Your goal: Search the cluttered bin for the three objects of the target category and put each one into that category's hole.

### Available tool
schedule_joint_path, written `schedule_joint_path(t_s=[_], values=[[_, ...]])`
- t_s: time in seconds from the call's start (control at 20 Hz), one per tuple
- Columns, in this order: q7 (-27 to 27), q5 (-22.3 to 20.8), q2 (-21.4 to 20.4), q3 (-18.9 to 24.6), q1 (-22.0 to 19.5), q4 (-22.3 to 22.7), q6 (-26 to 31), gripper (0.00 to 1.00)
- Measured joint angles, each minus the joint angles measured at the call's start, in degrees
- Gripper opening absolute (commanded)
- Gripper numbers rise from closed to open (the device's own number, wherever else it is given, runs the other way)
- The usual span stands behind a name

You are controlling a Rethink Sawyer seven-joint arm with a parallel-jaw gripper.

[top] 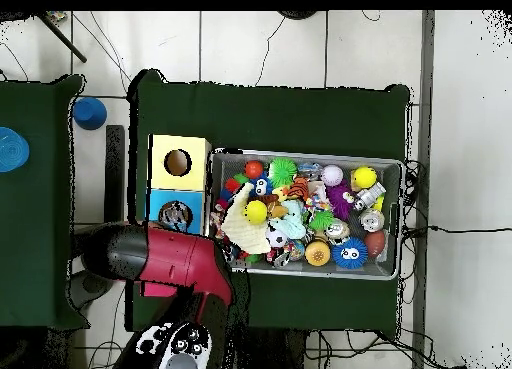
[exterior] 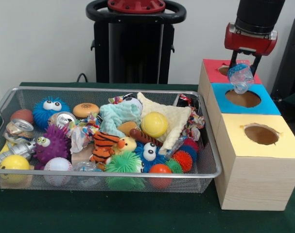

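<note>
On the green table [exterior: 137,213] a wire mesh bin [exterior: 213,170] heaped with toys is seen beside three wooden boxes. Over the blue-topped box's hole [exterior: 243,98] a crushed clear plastic bottle [exterior: 240,77] is clamped by the tool [exterior: 244,64]. No writing is legible.

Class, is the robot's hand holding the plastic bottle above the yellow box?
No: the hand holds the plastic bottle over the blue box.

The end effector [exterior: 243,73] grips a crumpled plastic bottle [exterior: 240,77] above the blue box's hole [exterior: 243,98], beside the wire bin [exterior: 205,170].
</note>
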Motion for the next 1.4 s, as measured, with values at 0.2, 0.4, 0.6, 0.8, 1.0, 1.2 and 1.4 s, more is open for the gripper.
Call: schedule_joint_path(t_s=[0.2,0.4,0.6,0.8,1.0,1.2,1.4], values=[[0.0,-0.02,0.12,-0.05,0.06,-0.01,0.04,1.0],[0.0,-0.06,0.24,-0.65,1.28,-0.02,0.18,1.0],[0.0,-0.07,0.32,-0.7,2.12,-0.22,0.85,1.0],[0.0,-0.07,0.79,-0.73,2.34,-1.19,2.84,1.0],[0.0,-0.07,1.76,-0.73,2.34,-2.56,4.65,1.0],[0.0,-0.06,2.42,-0.74,2.34,-3.52,5.96,1.0],[0.01,-0.06,2.72,-0.73,2.33,-3.69,6.21,1.0]])
